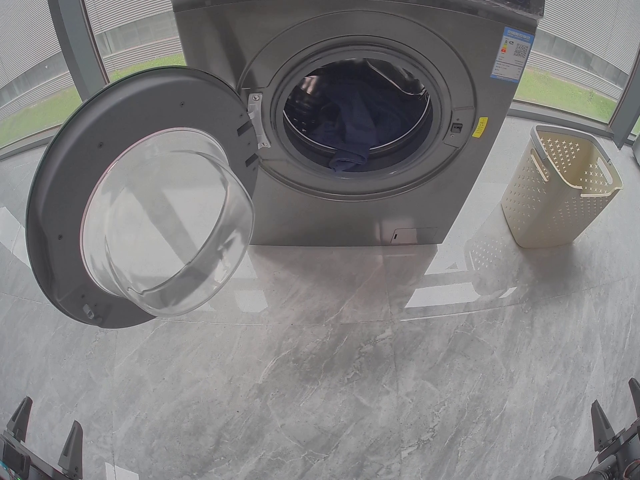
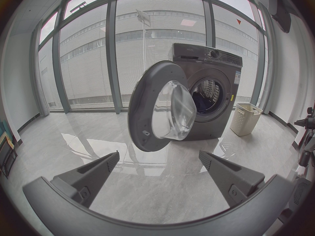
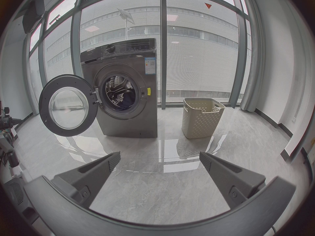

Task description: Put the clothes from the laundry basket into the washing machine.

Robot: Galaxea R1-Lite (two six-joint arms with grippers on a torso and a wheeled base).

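Head view: one washing machine (image 1: 373, 215), one open door (image 1: 143, 198), one laundry basket (image 1: 533, 208); both jaws wide apart, empty.

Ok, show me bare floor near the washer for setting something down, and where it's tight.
Free: the floor between the washing machine and the laundry basket, and the wide stretch in front of both. Tight: left of the drum mouth, where the open door stands out, and in the mouth itself, where dark clothes lie at the lip.
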